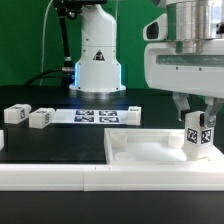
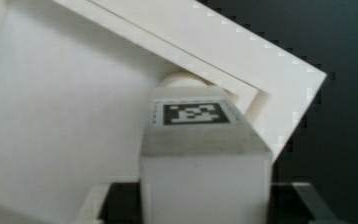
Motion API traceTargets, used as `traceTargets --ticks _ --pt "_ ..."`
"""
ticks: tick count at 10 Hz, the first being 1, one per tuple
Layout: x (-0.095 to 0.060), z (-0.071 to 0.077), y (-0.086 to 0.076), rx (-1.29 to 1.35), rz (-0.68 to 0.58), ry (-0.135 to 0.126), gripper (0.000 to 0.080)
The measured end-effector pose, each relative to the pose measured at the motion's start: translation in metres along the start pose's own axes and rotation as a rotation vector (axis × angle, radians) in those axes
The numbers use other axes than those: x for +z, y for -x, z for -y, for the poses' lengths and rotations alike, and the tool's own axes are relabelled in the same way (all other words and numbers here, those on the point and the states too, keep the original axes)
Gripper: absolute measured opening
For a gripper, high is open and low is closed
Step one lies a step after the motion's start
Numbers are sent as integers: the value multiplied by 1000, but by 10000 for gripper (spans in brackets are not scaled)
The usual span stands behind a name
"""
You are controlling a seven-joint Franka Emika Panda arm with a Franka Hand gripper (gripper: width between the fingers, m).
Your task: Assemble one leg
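Observation:
My gripper [image 1: 200, 126] is shut on the leg [image 1: 201, 141], a small white post with a black-and-white tag, held upright at the exterior view's right. The leg stands over the right end of the large flat white board [image 1: 150, 150]. In the wrist view the leg [image 2: 202, 160] sits between the two dark fingers [image 2: 126, 200], its tag facing the camera. Its rounded far end lies at the board's corner [image 2: 247, 60]. I cannot tell whether it is seated there. Two more legs [image 1: 15, 115] [image 1: 42, 118] lie loose at the exterior view's left.
The marker board [image 1: 100, 115] lies behind the flat board, in front of the robot's base [image 1: 97, 60]. A long white wall [image 1: 90, 177] runs along the front of the table. The table surface is black.

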State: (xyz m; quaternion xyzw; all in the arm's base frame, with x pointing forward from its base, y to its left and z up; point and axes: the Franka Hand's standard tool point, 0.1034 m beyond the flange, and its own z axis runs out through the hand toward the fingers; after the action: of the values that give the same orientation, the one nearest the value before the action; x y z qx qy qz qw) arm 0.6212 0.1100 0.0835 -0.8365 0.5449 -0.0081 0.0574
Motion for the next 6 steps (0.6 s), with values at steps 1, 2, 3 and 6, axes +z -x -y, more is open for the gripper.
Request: traceTargets --ticks 1,2,3,6 --pt "0 0 0 45 5 -2 294" --pt "0 0 1 70 8 -3 294" --pt "0 1 3 77 10 -4 376" --pt "0 1 3 -56 10 -5 620"
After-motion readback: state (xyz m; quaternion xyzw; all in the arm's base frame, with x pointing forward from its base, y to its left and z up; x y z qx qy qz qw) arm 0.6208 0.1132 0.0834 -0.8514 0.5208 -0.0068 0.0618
